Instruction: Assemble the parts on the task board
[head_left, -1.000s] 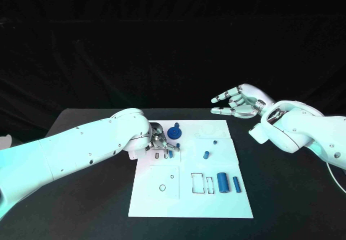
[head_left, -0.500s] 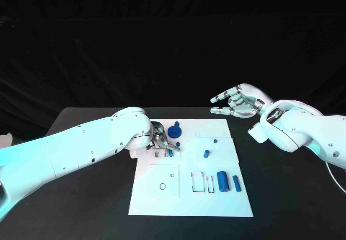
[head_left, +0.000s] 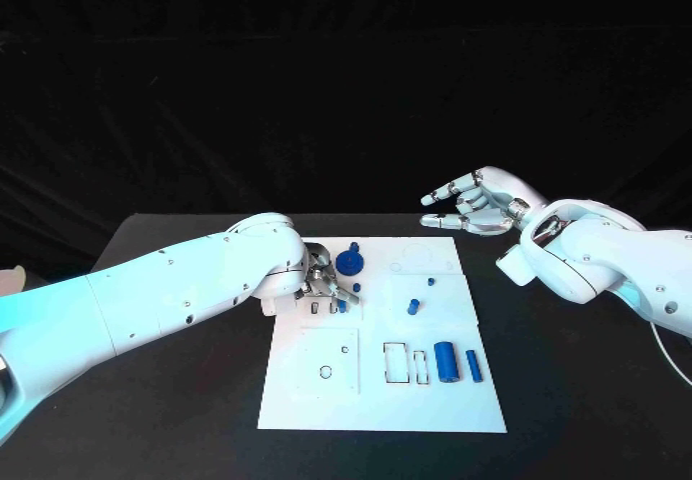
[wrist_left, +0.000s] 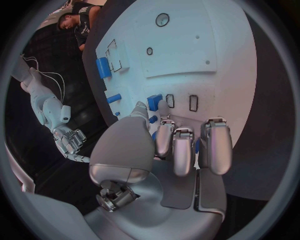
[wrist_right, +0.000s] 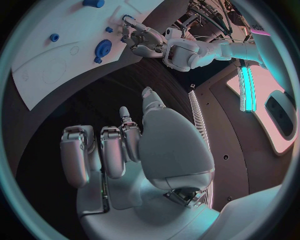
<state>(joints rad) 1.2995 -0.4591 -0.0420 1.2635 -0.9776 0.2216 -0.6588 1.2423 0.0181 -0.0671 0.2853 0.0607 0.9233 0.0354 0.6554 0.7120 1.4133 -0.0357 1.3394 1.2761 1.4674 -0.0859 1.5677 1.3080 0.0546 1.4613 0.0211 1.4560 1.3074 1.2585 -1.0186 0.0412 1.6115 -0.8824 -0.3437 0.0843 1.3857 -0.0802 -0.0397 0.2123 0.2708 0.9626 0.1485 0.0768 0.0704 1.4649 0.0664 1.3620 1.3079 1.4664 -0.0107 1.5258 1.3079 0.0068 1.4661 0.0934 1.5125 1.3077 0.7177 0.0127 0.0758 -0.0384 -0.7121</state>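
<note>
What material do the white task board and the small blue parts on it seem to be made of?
The task board looks like a thin, rigid, matte white sheet, probably plastic: flat, even, with crisp outlined slots. The blue parts look like moulded or printed plastic: uniform opaque colour, dull sheen, no metallic shine. Neither is certain from looks alone.

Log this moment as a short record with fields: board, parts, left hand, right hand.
board: white task board lying flat in the middle of the black table
parts: blue gear-like piece near the far edge; two blue cylinders side by side near the right edge; small blue pieces mid-board
left hand: left hand down over the board's far left part, fingers curled at a small blue part; grip cannot be confirmed
right hand: right hand raised beyond the board's far right corner, fingers apart, holding nothing
</note>
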